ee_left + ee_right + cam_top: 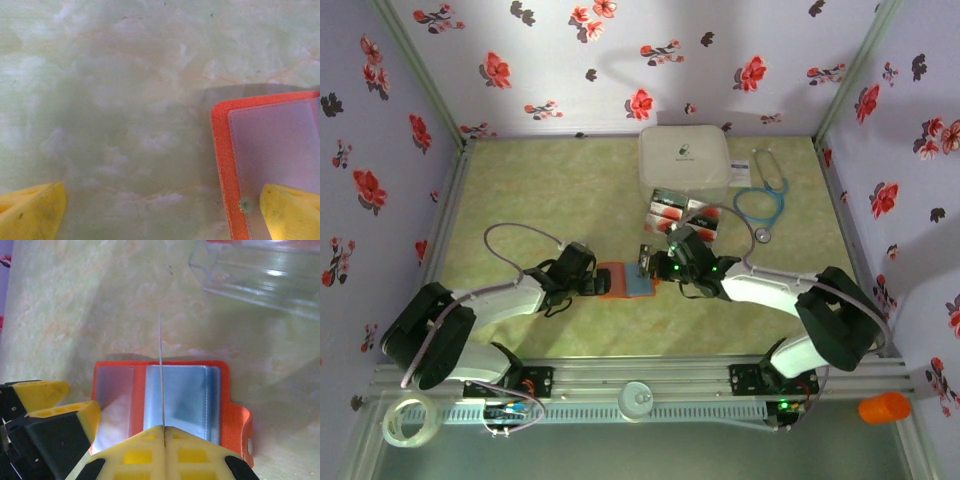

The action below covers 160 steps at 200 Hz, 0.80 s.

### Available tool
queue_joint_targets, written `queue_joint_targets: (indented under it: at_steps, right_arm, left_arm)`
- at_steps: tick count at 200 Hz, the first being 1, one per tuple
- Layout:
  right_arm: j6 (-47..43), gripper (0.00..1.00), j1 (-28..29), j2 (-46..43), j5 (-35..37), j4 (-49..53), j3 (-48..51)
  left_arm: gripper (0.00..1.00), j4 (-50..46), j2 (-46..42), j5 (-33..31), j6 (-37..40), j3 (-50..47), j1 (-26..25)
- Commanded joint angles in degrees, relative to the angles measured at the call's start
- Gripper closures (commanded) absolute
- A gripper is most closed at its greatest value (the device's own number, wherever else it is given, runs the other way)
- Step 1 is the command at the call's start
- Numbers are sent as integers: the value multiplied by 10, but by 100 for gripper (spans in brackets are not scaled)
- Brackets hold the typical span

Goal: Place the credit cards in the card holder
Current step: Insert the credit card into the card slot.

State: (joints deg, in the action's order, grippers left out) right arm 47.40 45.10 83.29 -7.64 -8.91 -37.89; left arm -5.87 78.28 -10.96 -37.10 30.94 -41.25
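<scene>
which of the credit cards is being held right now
The credit card pinched edge-on in the shut right gripper, above the open card holder. The other cards lie flat beside the white case.

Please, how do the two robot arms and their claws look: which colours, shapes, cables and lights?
The left arm and right arm have white links and bulky black joints. A thin grey cable loops above each. Small green lights glow near the right wrist. The left claw and right claw have blocky yellow fingers on black mounts.
</scene>
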Motion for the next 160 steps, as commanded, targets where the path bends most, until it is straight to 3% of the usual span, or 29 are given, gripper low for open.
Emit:
queue_joint_targets:
  at_steps: [1,160]
  right_arm:
    - [71,100,-2,3,-12,-132,27]
    - [97,100,2,103,-74,-288,80]
  left_arm:
    - [0,-55,12,-16,-2,5,-3]
    - [0,-68,25,-26,-9,18,-3]
